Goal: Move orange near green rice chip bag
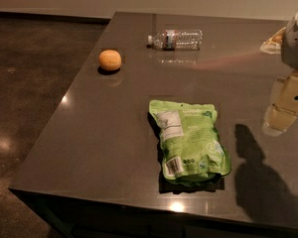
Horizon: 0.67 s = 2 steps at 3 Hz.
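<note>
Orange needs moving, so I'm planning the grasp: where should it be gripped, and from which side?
Probably grip the orange across its middle, from straight above: it is round and sits apart on the table. The gripper hangs at the view's right edge.

The robot's arm (297,36) enters at the far right edge and is only partly in frame. Its upper part is a pale grey, rounded segment cut off by the right border. Below it, nearer in the scene, hangs a cream-coloured, boxy section with a small dark dot on its side, tilted so its lower end leans left. The gripper (276,124) sits at that lower end, pointing down and slightly left, touching nothing. Its dark shadow (256,172) lies nearer and a little left.
</note>
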Each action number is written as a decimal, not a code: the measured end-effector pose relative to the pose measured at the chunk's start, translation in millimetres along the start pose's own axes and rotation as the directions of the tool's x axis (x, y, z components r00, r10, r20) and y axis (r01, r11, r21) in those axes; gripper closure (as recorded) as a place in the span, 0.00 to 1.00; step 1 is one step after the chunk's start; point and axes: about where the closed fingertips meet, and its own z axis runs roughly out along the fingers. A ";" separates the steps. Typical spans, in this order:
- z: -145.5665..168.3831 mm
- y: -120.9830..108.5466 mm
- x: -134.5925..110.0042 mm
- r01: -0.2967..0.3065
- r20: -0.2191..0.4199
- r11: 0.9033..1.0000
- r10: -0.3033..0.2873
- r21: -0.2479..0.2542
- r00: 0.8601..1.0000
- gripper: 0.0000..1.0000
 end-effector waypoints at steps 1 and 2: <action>0.0 0.0 0.0 0.000 0.000 1.000 0.000 0.000 1.000 0.00; 6.1 -9.9 -18.8 -0.032 0.067 0.999 0.034 -0.037 0.997 0.00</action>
